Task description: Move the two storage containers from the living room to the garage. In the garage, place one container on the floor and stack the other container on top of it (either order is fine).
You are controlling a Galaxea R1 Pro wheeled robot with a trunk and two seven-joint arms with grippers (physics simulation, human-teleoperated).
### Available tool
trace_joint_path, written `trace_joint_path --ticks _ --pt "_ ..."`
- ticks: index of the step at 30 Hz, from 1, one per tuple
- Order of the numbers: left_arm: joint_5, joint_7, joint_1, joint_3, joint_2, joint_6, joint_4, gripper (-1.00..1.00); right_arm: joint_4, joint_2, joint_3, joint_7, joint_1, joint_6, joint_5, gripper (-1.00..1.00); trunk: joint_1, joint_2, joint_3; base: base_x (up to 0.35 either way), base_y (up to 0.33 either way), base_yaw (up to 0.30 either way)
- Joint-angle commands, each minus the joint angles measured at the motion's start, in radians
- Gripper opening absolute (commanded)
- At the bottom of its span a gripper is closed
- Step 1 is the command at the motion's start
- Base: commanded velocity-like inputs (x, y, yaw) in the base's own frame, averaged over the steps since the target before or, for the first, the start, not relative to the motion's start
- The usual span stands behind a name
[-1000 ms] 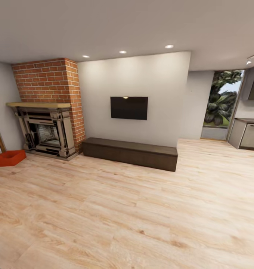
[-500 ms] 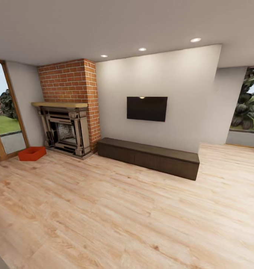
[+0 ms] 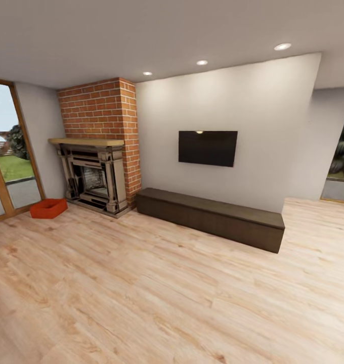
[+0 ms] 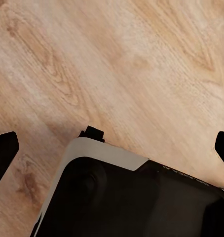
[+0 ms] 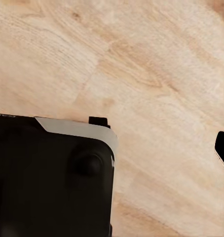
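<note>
Base (image 4: 136,197) of the robot, black with a pale rim, is being shown close under both wrist cameras, with bare wood plank floor (image 3: 157,293) beneath it.

Left gripper (image 4: 112,148): two dark fingertips (image 4: 3,150) are being shown at opposite edges of the left wrist view, spread wide apart, with nothing between them but planks.

Right gripper: a single dark fingertip (image 5: 223,148) is being shown at one edge of the right wrist view; whether the fingers are apart or together cannot be told from it. Nothing is being held there.

Middle ground, head view: open plank floor is being crossed by nothing; no obstacle is being seen between the robot and the far wall.

Far ground, head view: one storage container (image 3: 48,208), orange-red and lidless, is lying on the planks at the far left, just beside the fireplace (image 3: 93,177) and near the wood-framed glass door (image 3: 5,151). Its long axis is judged to be running roughly across the view. It is lying well apart from both grippers, ahead and to the left, so the left arm is judged the nearer; a drive forward-left is judged necessary before any reach. A second container is not being made out.

Also listed: brick chimney (image 3: 103,111), long dark chest (image 3: 212,218), wall television (image 3: 208,147).
</note>
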Motion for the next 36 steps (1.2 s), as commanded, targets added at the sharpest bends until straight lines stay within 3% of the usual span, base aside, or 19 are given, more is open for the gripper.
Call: trace_joint_path --ticks 1,12,36 --pt "0.000 0.001 -0.001 0.005 0.000 -0.003 0.001 1.00 0.003 0.001 0.009 -0.002 -0.001 -0.005 -0.007 1.00 0.001 -0.001 -0.002 0.323 0.000 0.001" --pt "0.000 0.001 -0.001 0.005 0.000 -0.003 0.001 1.00 0.003 0.005 0.008 -0.003 -0.001 -0.005 -0.008 1.00 0.001 -0.001 -0.002 0.323 0.000 0.040" --pt "0.000 0.001 -0.001 0.005 0.000 -0.003 0.000 1.00 0.003 0.005 0.006 -0.003 -0.001 -0.005 -0.010 1.00 0.001 -0.001 -0.002 0.323 0.000 0.262"
